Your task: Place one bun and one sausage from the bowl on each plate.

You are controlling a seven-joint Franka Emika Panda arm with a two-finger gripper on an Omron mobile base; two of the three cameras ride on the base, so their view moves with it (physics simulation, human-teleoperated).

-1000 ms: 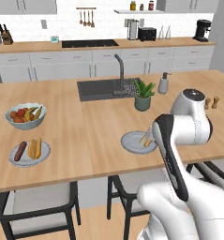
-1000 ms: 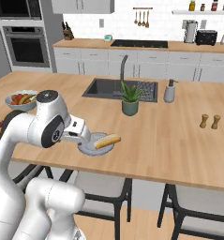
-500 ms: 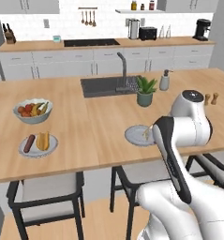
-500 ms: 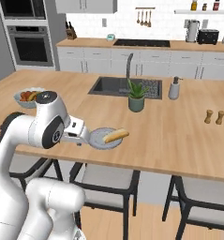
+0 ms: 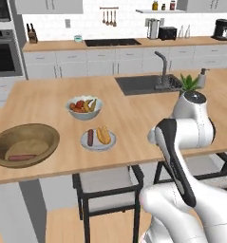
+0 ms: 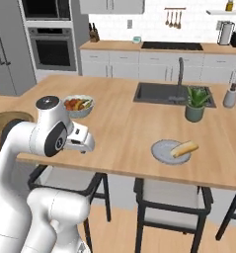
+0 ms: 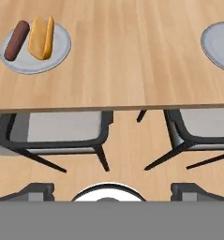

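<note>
two pale grey-blue plates sit on the wooden island counter (image 5: 134,114) of a rendered kitchen. in the left base view, the nearer-left plate (image 5: 98,140) carries one sausage (image 5: 90,137) and one bun (image 5: 103,135) lying side by side; the hand view shows the same pair, sausage (image 7: 17,33) a little apart from bun (image 7: 41,37) on the plate (image 7: 36,48). the second plate (image 6: 171,151) in the right base view holds a single bun (image 6: 184,148) resting across its right rim, with no sausage beside it. the wooden bowl (image 5: 23,144), at the counter's left end, contains one sausage (image 5: 22,157) lying on its floor. a smaller pale fruit bowl (image 5: 84,107) stands just behind the filled plate.

compared with half a second ago, the whole scene has slid rightward in both base views, showing that the base has driven left along the island; the wooden bowl, then out of frame, is now in sight. the things on the counter keep their places.

the gripper (image 7: 111,190) hangs off the counter's near edge above the stools (image 7: 62,131); its fingertips stand wide apart with nothing between them.
</note>
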